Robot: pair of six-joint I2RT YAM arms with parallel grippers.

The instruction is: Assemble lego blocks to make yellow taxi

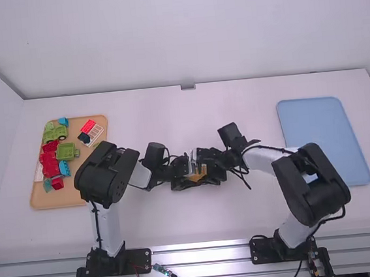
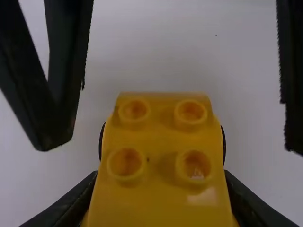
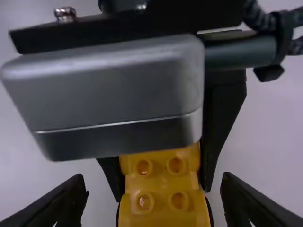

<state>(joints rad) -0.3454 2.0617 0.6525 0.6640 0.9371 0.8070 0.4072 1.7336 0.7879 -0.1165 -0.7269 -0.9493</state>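
Note:
In the high view, my left gripper (image 1: 180, 173) and my right gripper (image 1: 212, 164) meet mid-table around a yellow block piece (image 1: 199, 173). The left wrist view has the yellow piece (image 2: 162, 161), studs showing, clamped between the fingers of my left gripper (image 2: 162, 172). Farther off there, the right gripper's two fingers stand wide apart on either side. From the right wrist, my right gripper (image 3: 154, 189) is open around the near end of the yellow piece (image 3: 161, 187), with gaps on both sides. The piece's underside is hidden.
A tan tray (image 1: 79, 196) at the left carries several red, green and blue blocks, a wheeled green piece (image 1: 55, 132) among them. An empty-looking blue tray (image 1: 323, 138) lies at the right, partly behind the right arm.

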